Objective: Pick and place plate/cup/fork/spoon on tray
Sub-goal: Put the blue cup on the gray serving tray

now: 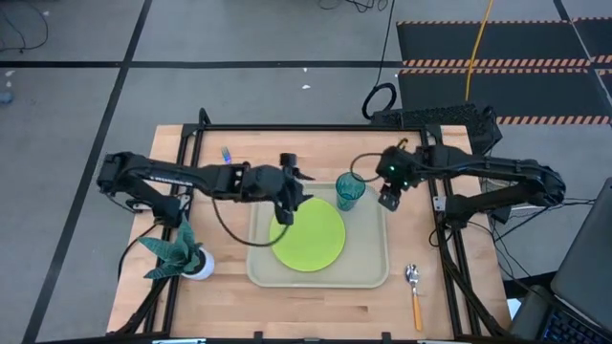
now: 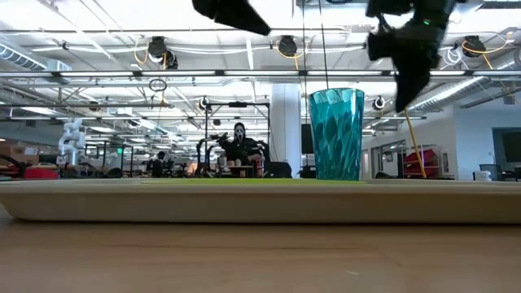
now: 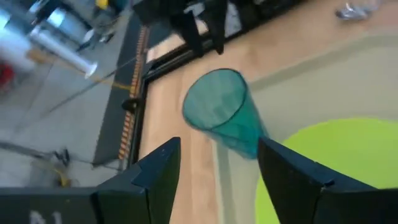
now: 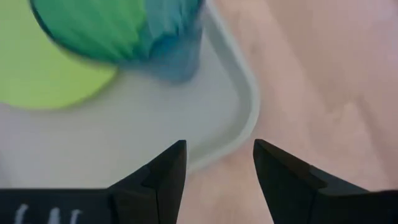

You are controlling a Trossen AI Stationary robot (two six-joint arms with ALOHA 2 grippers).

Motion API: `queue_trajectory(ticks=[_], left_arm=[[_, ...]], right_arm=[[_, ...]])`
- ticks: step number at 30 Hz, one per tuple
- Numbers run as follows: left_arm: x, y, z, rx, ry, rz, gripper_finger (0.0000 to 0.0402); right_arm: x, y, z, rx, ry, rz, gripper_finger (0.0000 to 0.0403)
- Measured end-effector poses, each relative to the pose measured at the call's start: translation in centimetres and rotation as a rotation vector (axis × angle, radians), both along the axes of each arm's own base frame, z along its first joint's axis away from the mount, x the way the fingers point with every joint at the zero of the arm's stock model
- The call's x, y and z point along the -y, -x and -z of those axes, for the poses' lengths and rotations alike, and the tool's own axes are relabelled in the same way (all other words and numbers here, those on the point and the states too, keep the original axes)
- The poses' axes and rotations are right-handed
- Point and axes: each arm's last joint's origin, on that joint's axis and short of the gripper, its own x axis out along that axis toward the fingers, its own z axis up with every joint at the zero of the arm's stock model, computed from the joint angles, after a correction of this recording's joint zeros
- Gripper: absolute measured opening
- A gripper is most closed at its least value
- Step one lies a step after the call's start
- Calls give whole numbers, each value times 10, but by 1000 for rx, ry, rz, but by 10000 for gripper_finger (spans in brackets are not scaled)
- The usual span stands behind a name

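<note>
The tray (image 1: 368, 277) under both grippers holds the plate (image 1: 309, 236) and upright cup (image 1: 350, 191). The spoon (image 1: 414, 291) lies on the tabletop near the right gripper (image 1: 388, 200), which is open and empty, handle pointing away. The fork (image 1: 228, 155) lies behind the open left gripper (image 1: 284, 212).

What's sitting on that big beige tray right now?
On the tray lie a lime-green plate and an upright teal cup near a far corner. The tray surface under the plate is covered. The spoon and fork lie on the table.
</note>
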Motion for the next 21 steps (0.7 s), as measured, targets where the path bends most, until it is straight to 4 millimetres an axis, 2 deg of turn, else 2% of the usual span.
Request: queue_trajectory(ticks=[3, 6, 9, 12, 16, 21], left_arm=[[0, -20, 1, -128, -69, 46, 214], [-6, -45, 5, -250, -67, 86, 210], [-12, -71, 14, -337, -60, 102, 190], [-19, -88, 19, -403, -73, 109, 164], [-32, -102, 12, -398, -68, 111, 138], [-41, -109, 1, -361, -24, 144, 132]], right_arm=[[-5, 13, 17, 24, -42, 39, 180], [-11, 23, 34, 76, -84, 48, 180], [-17, 30, 48, 131, -127, 40, 180], [-22, 34, 58, 187, -166, 26, 180], [-27, 38, 69, 231, -211, -11, 180], [-31, 41, 80, 248, -224, -41, 180]])
